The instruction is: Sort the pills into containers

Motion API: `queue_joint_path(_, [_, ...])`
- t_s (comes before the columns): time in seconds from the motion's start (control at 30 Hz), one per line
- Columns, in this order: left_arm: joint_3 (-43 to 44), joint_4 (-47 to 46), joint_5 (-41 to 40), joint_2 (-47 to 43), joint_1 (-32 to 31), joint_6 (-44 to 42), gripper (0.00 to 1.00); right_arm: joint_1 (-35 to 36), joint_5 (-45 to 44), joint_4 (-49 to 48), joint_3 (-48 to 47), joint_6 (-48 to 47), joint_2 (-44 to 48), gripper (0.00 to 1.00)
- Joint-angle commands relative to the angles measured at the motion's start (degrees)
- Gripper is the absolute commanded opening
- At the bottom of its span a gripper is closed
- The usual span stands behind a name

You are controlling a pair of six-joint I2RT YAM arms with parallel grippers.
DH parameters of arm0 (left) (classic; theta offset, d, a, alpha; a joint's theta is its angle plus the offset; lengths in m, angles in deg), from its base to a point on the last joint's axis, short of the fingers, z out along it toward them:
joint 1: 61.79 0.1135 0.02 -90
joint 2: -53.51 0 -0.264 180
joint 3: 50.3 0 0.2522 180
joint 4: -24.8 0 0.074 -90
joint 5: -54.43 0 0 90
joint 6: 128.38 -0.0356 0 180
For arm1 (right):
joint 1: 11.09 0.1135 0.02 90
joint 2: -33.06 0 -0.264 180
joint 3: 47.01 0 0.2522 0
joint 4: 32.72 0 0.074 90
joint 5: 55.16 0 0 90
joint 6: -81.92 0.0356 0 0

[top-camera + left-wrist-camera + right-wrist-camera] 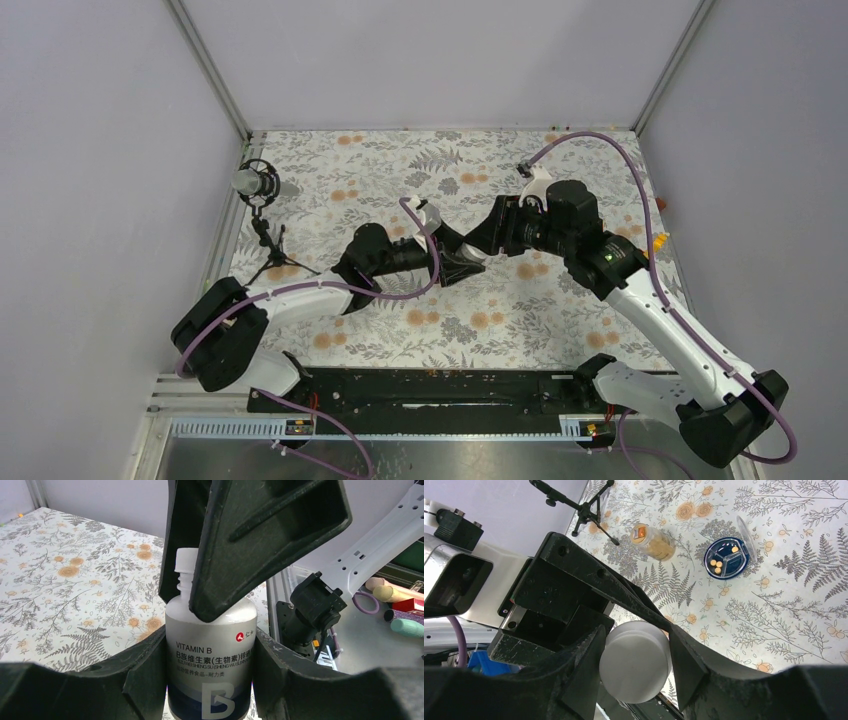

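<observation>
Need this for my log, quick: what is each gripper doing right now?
Left gripper: closed on the body of the Vitamin B bottle.
Right gripper: open around the white cap, one finger on each side.

Centre jammed, far mat open.
Your left gripper (210,672), clamped on the white bottle (210,630), meets the right gripper (636,662) at mid-table. The tripod (268,238) blocks 10 o'clock. The amber bottle (654,542) and blue case (725,560) lie beyond your right fingers. The mat (400,165) is free at 12 o'clock.

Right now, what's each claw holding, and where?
Left claw: white plastic Vitamin B bottle, by its body. Right claw: nothing, open around the white round cap.
</observation>
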Motion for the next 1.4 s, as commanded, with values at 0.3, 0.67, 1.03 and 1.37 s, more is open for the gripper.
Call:
queue_joint_path(0.3, [1.0,-10.7,-2.0,0.5,-0.3,0.9,0.0,1.4,-0.3,4.5,-2.8,-1.6,0.1,0.68])
queue_joint_path(0.67, [-0.3,-12.3,-2.4,0.5,-0.2,1.1,0.0,1.3,-2.2,4.8,-4.2,-3.0,3.0,0.88])
queue_joint_path(1.03, [-1.0,-12.4,-1.9,0.3,-0.2,1.1,0.0,1.3,-3.0,6.9,-8.1,-4.9,4.0,0.89])
queue_joint_path(1.37, [-1.0,-12.2,-1.7,0.0,-0.2,1.1,0.0,1.3,-5.0,11.0,-10.7,-5.8,1.2,0.72])
